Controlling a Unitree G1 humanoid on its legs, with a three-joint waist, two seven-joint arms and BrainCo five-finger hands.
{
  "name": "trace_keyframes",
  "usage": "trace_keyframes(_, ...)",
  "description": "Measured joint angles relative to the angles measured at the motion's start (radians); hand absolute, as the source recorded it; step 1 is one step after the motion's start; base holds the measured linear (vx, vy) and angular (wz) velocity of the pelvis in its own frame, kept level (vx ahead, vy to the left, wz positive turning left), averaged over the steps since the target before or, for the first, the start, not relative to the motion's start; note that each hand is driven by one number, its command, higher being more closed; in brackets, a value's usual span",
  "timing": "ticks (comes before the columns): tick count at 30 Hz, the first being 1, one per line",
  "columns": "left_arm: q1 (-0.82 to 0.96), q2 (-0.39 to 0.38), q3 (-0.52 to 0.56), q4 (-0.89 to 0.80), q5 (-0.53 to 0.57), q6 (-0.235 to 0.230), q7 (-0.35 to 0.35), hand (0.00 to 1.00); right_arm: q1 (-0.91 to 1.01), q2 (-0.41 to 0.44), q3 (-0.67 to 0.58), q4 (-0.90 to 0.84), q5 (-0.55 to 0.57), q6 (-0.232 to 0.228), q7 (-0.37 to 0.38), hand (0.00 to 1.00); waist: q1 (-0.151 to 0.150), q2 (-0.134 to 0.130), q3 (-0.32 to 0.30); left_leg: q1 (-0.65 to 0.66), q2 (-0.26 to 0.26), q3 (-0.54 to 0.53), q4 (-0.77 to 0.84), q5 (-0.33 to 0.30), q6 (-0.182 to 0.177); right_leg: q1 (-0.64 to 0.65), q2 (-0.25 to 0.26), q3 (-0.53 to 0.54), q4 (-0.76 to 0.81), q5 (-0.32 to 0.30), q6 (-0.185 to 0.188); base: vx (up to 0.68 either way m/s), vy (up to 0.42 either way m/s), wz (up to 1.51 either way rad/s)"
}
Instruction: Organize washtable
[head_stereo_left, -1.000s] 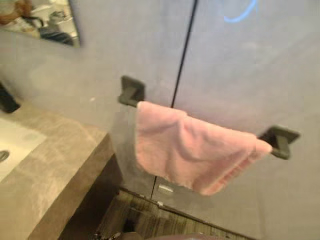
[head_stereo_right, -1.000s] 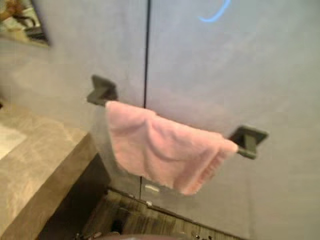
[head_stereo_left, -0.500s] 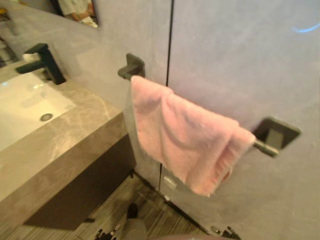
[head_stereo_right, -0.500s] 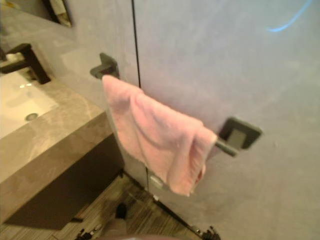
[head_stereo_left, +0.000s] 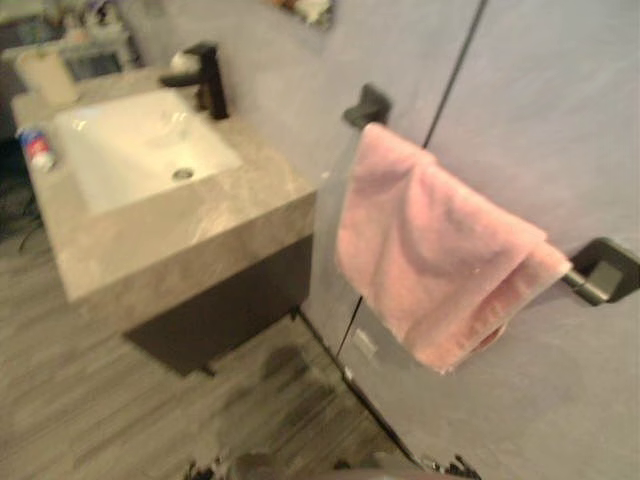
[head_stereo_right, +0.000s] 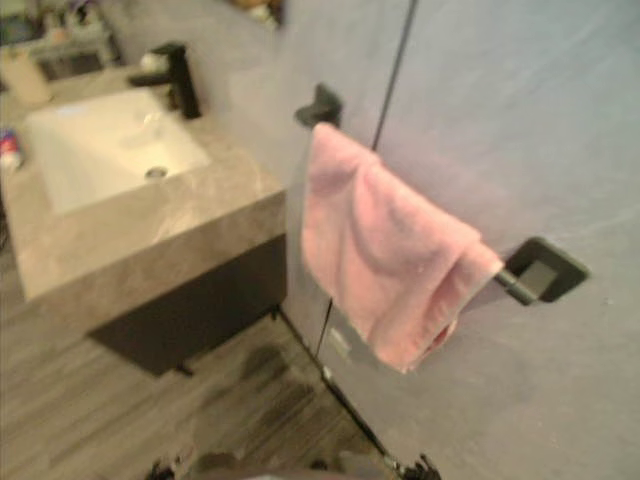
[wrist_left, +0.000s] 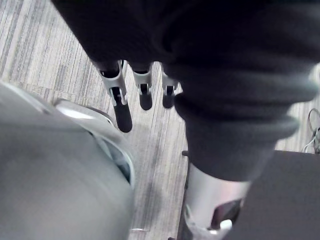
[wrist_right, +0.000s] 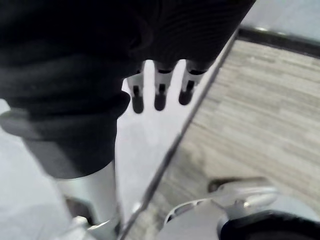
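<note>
Hard to make out: the clutter past the washtable's far end is a blur. A small red, white and blue can (head_stereo_left: 38, 148) at the counter's left edge and a pale tub (head_stereo_left: 45, 75) behind it are too soft to name further.
Hidden: the rail's bar lies under the towel, bare only in a short stub at the right bracket (head_stereo_left: 605, 270). The left bracket (head_stereo_left: 367, 104) peeks out above the towel's upper corner.
Cut off: a mirror (head_stereo_left: 305, 8), just a corner of it at the top edge.
Towel (head_stereo_left: 430, 260): pink and fluffy, draped in loose folds over the rail, just right of the washtable.
Washtable (head_stereo_left: 190, 235): a thick slab of veined brown-grey stone with a dark cabinet beneath.
Sink (head_stereo_left: 140, 150): white and rectangular, sunk into the slab, with a round drain in the middle.
Faucet (head_stereo_left: 205, 75): black and squared, at the sink's wall side.
Wall (head_stereo_left: 560, 110): smooth grey panels with a dark seam between them.
Floor (head_stereo_left: 90, 400): grey wood-grain planks.
My left hand (wrist_left: 145, 97): fingers straight and empty, hanging above the floor.
My right hand (wrist_right: 160, 95): fingers straight and empty, close to the foot of the grey wall.
</note>
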Motion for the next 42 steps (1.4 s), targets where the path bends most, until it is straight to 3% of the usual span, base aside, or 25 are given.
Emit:
trace_keyframes(1, -0.022, -0.022, 0.0, 0.004, 0.014, 0.001, -0.001, 0.0, 0.001, 0.001, -0.027, -0.001, 0.027, -0.001, 0.0, 0.0, -0.031, 0.023, -0.001, 0.054, -0.016, 0.014, -0.084, 0.019, -0.033, -0.002, -0.013, -0.044, -0.009, 0.008, 0.013, -0.15, 0.152, 1.01)
trace_keyframes(2, -0.039, -0.037, -0.011, -0.003, 0.031, 0.0, -0.004, 0.0, 0.001, -0.004, -0.049, -0.001, 0.042, -0.002, 0.001, 0.0, -0.047, 0.036, -0.001, 0.054, -0.054, 0.026, -0.181, 0.025, -0.043, -0.012, -0.029, -0.077, -0.031, 0.027, 0.031, -0.18, 0.164, 1.18)
trace_keyframes(4, -0.042, -0.038, -0.039, -0.006, 0.038, 0.001, -0.018, 0.0, 0.012, 0.001, -0.064, 0.001, 0.063, -0.002, 0.003, 0.0, -0.054, 0.052, -0.037, 0.076, -0.106, 0.024, -0.365, 0.04, -0.068, -0.043, -0.045, -0.131, -0.082, 0.063, 0.051, -0.19, 0.187, 0.89)
trace_keyframes(5, -0.055, -0.044, -0.044, -0.002, 0.042, 0.004, -0.021, 0.0, 0.016, -0.002, -0.073, 0.0, 0.067, -0.004, 0.001, 0.0, -0.059, 0.064, -0.035, 0.088, -0.12, 0.03, -0.443, 0.033, -0.059, -0.045, -0.045, -0.165, -0.102, 0.078, 0.064, -0.22, 0.234, 0.77)
trace_keyframes(10, -0.029, -0.042, -0.083, 0.017, 0.081, 0.021, -0.021, 0.0, 0.02, -0.001, -0.072, -0.004, 0.074, -0.003, -0.007, 0.0, -0.05, 0.069, -0.024, 0.128, -0.217, 0.022, -0.622, 0.144, -0.018, -0.038, -0.108, -0.202, -0.098, 0.123, 0.098, -0.16, 0.151, 0.35)
trace_keyframes(13, -0.025, -0.042, -0.076, 0.022, 0.09, 0.021, -0.02, 0.0, 0.024, 0.006, -0.075, -0.02, 0.06, -0.002, -0.017, 0.0, -0.043, 0.062, -0.019, 0.124, -0.248, 0.008, -0.657, 0.167, 0.005, -0.054, -0.139, -0.216, -0.08, 0.135, 0.109, -0.17, 0.063, 0.2)
trace_keyframes(16, -0.024, -0.049, -0.055, 0.02, 0.097, 0.021, -0.017, 0.0, 0.043, 0.02, -0.09, -0.051, 0.051, -0.001, -0.029, 0.0, -0.022, 0.063, -0.018, 0.131, -0.265, 0.012, -0.658, 0.167, 0.009, -0.056, -0.161, -0.213, -0.061, 0.138, 0.115, -0.14, 0.029, -0.03)
trace_keyframes(19, -0.023, -0.07, 0.016, 0.015, 0.114, 0.021, -0.016, 0.0, 0.047, 0.023, -0.089, -0.06, 0.042, 0.0, -0.032, 0.0, -0.019, 0.061, -0.018, 0.135, -0.275, 0.013, -0.658, 0.165, 0.016, -0.055, -0.173, -0.214, -0.053, 0.141, 0.119, -0.11, 0.011, 0.0)
trace_keyframes(24, -0.033, -0.076, 0.02, 0.011, 0.154, 0.022, -0.015, 0.0, 0.045, 0.022, -0.089, -0.066, 0.013, 0.009, -0.032, 0.0, -0.013, 0.049, -0.023, 0.141, -0.291, -0.002, -0.659, 0.165, 0.019, -0.044, -0.203, -0.24, -0.027, 0.138, 0.123, -0.05, 0.001, 0.14)
trace_keyframes(27, -0.043, -0.076, 0.002, 0.01, 0.169, 0.02, -0.015, 0.0, 0.04, 0.02, -0.086, -0.068, -0.027, 0.011, -0.033, 0.0, -0.007, 0.036, -0.018, 0.136, -0.307, -0.03, -0.659, 0.159, 0.029, -0.023, -0.245, -0.299, -0.001, 0.127, 0.139, -0.01, 0.031, 0.69)
trace_keyframes(28, -0.045, -0.073, -0.013, 0.01, 0.177, 0.02, -0.015, 0.0, 0.043, 0.016, -0.074, -0.068, -0.037, 0.012, -0.035, 0.0, -0.008, 0.037, -0.018, 0.134, -0.315, -0.033, -0.659, 0.144, 0.051, -0.012, -0.279, -0.328, 0.038, 0.12, 0.145, 0.03, 0.05, 1.2)
trace_keyframes(30, -0.045, -0.075, -0.034, 0.011, 0.187, 0.017, -0.015, 0.0, 0.054, 0.0, -0.05, -0.078, -0.055, 0.012, -0.042, 0.0, -0.02, 0.048, -0.011, 0.137, -0.317, -0.07, -0.659, 0.136, 0.066, -0.031, -0.315, -0.245, 0.172, 0.129, 0.129, 0.05, 0.077, 1.43)
trace_keyframes(32, -0.045, -0.067, -0.038, 0.008, 0.197, 0.015, -0.016, 0.0, 0.085, 0.007, -0.012, -0.097, -0.063, 0.013, -0.039, 0.0, -0.007, 0.046, -0.021, 0.122, -0.328, -0.181, -0.658, 0.175, 0.088, -0.112, -0.286, 0.101, 0.34, 0.161, 0.095, 0.07, 0.081, 1.49)
trace_keyframes(33, -0.045, -0.059, -0.038, 0.008, 0.202, 0.015, -0.016, 0.0, 0.09, 0.013, -0.008, -0.095, -0.063, 0.014, -0.033, 0.0, -0.005, 0.038, -0.031, 0.114, -0.335, -0.214, -0.658, 0.183, 0.094, -0.122, -0.277, 0.169, 0.371, 0.161, 0.099, 0.13, -0.001, 1.66)
trace_keyframes(34, -0.048, -0.037, -0.038, 0.005, 0.216, 0.017, -0.015, 0.0, 0.107, 0.032, -0.001, -0.094, -0.062, 0.017, -0.029, 0.0, -0.007, 0.003, -0.045, 0.094, -0.352, -0.29, -0.657, 0.193, 0.101, -0.13, -0.257, 0.279, 0.424, 0.157, 0.108, 0.09, -0.021, 1.43)
trace_keyframes(35, -0.049, -0.032, -0.039, 0.003, 0.226, 0.018, -0.016, 0.0, 0.115, 0.041, 0.006, -0.095, -0.062, 0.017, -0.028, 0.0, -0.005, -0.005, -0.046, 0.088, -0.358, -0.322, -0.656, 0.199, 0.108, -0.127, -0.251, 0.302, 0.44, 0.153, 0.113, 0.18, -0.067, 1.89)
trace_keyframes(36, -0.049, -0.028, -0.039, -0.008, 0.238, 0.017, -0.015, 0.0, 0.131, 0.05, 0.012, -0.094, -0.062, 0.017, -0.028, 0.0, 0.012, -0.021, -0.049, 0.085, -0.365, -0.389, -0.651, 0.225, 0.114, -0.117, -0.231, 0.357, 0.463, 0.094, 0.159, 0.15, -0.064, 1.35)
trace_keyframes(38, -0.047, -0.031, -0.04, -0.009, 0.249, 0.017, -0.016, 0.0, 0.127, 0.044, 0.017, -0.087, -0.064, 0.021, -0.026, 0.0, 0.021, -0.021, -0.052, 0.072, -0.37, -0.452, -0.65, 0.245, 0.111, -0.097, -0.209, 0.374, 0.435, 0.015, 0.188, 0.17, -0.134, 1.32)
trace_keyframes(39, -0.047, -0.032, -0.04, -0.011, 0.254, 0.016, -0.016, 0.0, 0.121, 0.04, 0.022, -0.076, -0.066, 0.022, -0.025, 0.0, 0.034, -0.024, -0.054, 0.062, -0.376, -0.485, -0.65, 0.256, 0.103, -0.069, -0.198, 0.361, 0.357, -0.025, 0.195, 0.09, -0.224, 1.29)
trace_keyframes(40, -0.042, -0.03, -0.04, -0.021, 0.256, 0.015, -0.016, 0.0, 0.109, 0.038, 0.027, -0.049, -0.067, 0.024, -0.025, 0.0, 0.038, -0.039, -0.065, 0.035, -0.389, -0.522, -0.65, 0.265, 0.091, -0.048, -0.193, 0.321, 0.235, -0.028, 0.183, 0.04, -0.232, 1.06)
trace_keyframes(42, -0.039, -0.035, -0.041, -0.023, 0.256, 0.015, -0.015, 0.0, 0.088, 0.018, 0.03, -0.016, -0.077, 0.027, -0.019, 0.0, 0.047, -0.035, -0.085, -0.002, -0.38, -0.558, -0.651, 0.277, 0.072, -0.01, -0.186, 0.274, 0.123, -0.044, 0.188, -0.03, -0.264, 0.62)
